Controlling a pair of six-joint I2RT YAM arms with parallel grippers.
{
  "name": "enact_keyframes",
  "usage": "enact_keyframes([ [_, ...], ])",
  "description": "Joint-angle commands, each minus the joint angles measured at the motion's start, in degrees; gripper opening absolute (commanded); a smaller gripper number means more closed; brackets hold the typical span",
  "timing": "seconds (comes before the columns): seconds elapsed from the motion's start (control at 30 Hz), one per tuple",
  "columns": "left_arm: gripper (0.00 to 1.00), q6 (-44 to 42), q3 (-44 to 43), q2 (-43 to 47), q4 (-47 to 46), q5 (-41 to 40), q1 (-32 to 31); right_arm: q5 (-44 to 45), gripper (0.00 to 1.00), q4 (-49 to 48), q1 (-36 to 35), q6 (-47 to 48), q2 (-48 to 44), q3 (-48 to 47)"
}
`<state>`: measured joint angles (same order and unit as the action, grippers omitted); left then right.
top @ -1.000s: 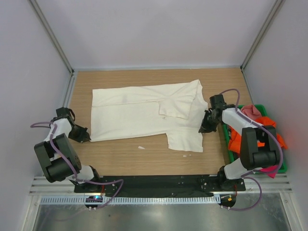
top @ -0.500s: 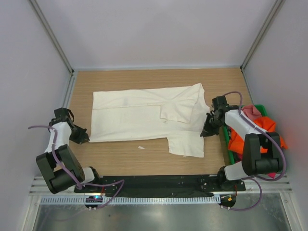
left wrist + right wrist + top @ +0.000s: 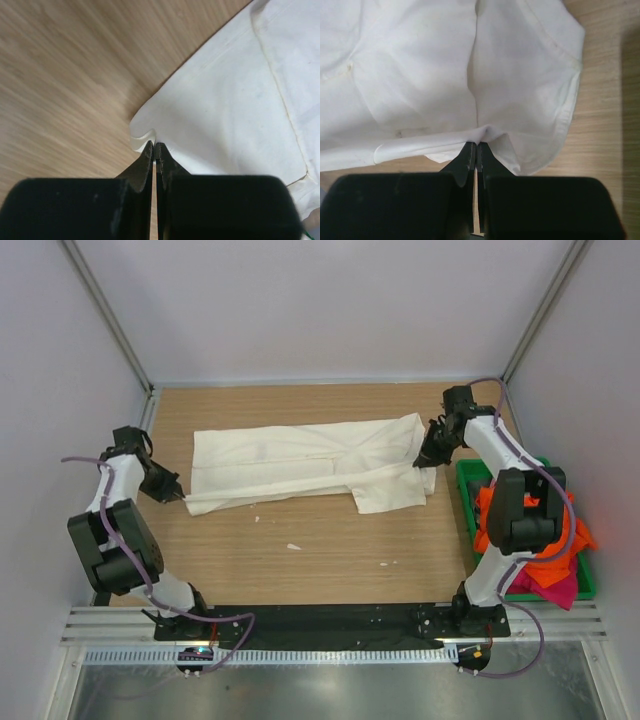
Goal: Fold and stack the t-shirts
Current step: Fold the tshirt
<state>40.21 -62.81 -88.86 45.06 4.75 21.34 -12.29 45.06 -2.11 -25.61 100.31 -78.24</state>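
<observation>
We see white link shells and black joint housings on left arm point(image 3: 112, 488) and right arm point(image 3: 497, 446). Both carry looping lilac cables point(image 3: 78, 459). Left pincer point(image 3: 154, 146) and right pincer point(image 3: 475, 145): matte black, blocky body, fingers point(image 3: 142, 165) tapering thin.

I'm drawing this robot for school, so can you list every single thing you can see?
table: one, light wood, under everything
green bin: one, green, at the table's right edge
cream-white t-shirt: one, cream-white, lying across the middle of the table, partly folded
orange cloth: count unclear, bright orange, bunched in the green bin
magenta cloth: count unclear, magenta-pink, at the near end of the green bin
white scraps: a few, white, on bare wood nearer than the shirt
left gripper: one, black, shut on the shirt's near-left corner
right gripper: one, black, shut on a fold at the shirt's right end
</observation>
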Motion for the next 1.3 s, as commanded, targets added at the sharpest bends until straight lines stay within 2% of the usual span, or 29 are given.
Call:
enact_keyframes([
  [0.0,0.0,-1.4,-4.9,-3.4,-0.8,-0.4,-0.7,0.9,0.01,-0.3,1.2,1.1,4.2,-6.4],
  [0.13,0.0,-2.1,-10.4,-8.5,0.1,-0.4,-1.7,-0.4,0.01,1.2,1.2,1.3,8.8,-11.9],
  [0.4,0.0,-4.0,-22.4,-19.1,3.7,0.4,-3.8,-1.2,0.01,1.8,1.1,0.6,12.4,-15.4],
  [0.63,0.0,-3.6,-26.7,-24.3,4.3,1.1,-4.6,-2.3,0.01,1.3,1.1,-0.7,14.6,-17.1],
  [1.27,0.0,-2.7,-35.5,-31.9,5.7,0.0,-5.7,-4.2,0.01,1.1,1.3,-3.7,22.0,-24.2],
])
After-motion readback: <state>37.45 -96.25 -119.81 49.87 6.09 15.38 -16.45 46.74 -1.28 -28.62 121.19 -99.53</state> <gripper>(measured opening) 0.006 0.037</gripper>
